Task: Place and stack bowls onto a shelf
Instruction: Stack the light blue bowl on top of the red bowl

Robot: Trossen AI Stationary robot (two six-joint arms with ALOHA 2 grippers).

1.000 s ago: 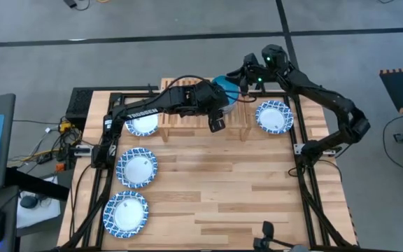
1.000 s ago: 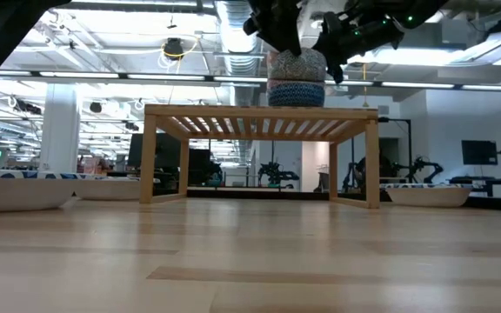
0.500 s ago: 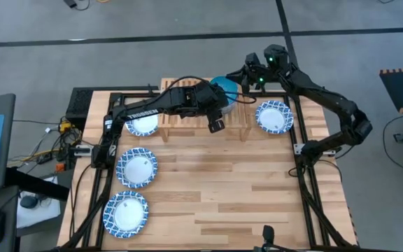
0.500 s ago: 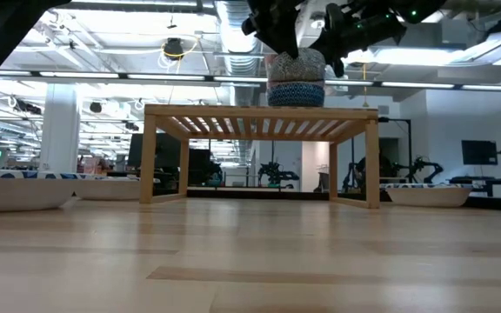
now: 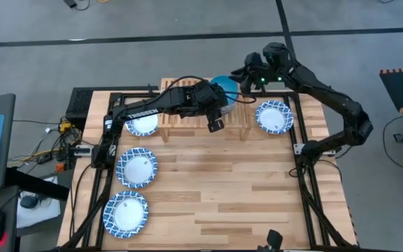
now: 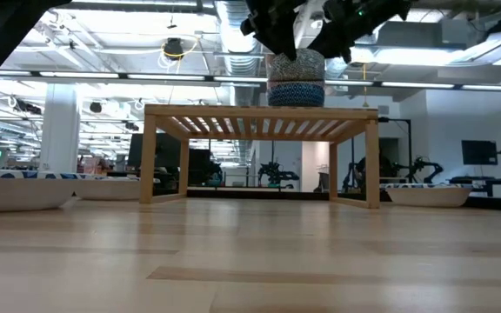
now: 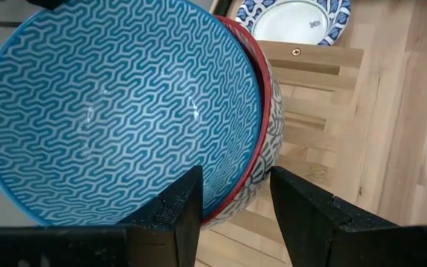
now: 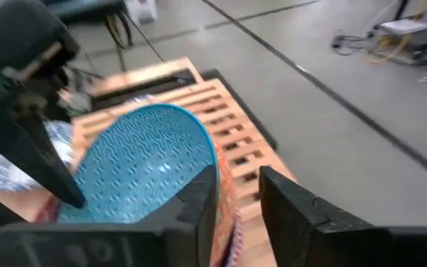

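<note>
A stack of bowls (image 6: pixel 296 80) stands on the light-wood shelf (image 6: pixel 259 115). A bright blue patterned bowl (image 7: pixel 117 104) is nested in a red-rimmed grey patterned bowl (image 7: pixel 271 119), and another blue bowl (image 6: pixel 296 94) sits lowest. My left gripper (image 7: pixel 236 200) is over the stack's left side and part open around its rim. My right gripper (image 6: pixel 339 48) is above and to the right of the stack, clear of it. A narrow gap shows between its fingers (image 8: pixel 237 193), which hold nothing. My left gripper has the rims of the top two nested bowls (image 7: pixel 232 194) between its fingers. One finger (image 7: pixel 180 211) is inside the blue bowl and the other (image 7: pixel 299 215) is outside the grey patterned bowl. The fingers slant down from the table's left. The stack rests on the shelf slats.
Three blue-and-white dishes lie on the table's left side (image 5: pixel 143 124) (image 5: pixel 136 168) (image 5: pixel 126 212). One dish (image 5: pixel 273 115) lies to the right of the shelf. The near half of the plank table (image 5: pixel 243 196) is bare wood. A black frame runs along the table's sides.
My right gripper has risen from beside the bowl stack and drawn back a little toward the table's right side. The stack and my left gripper have stayed where they were.
</note>
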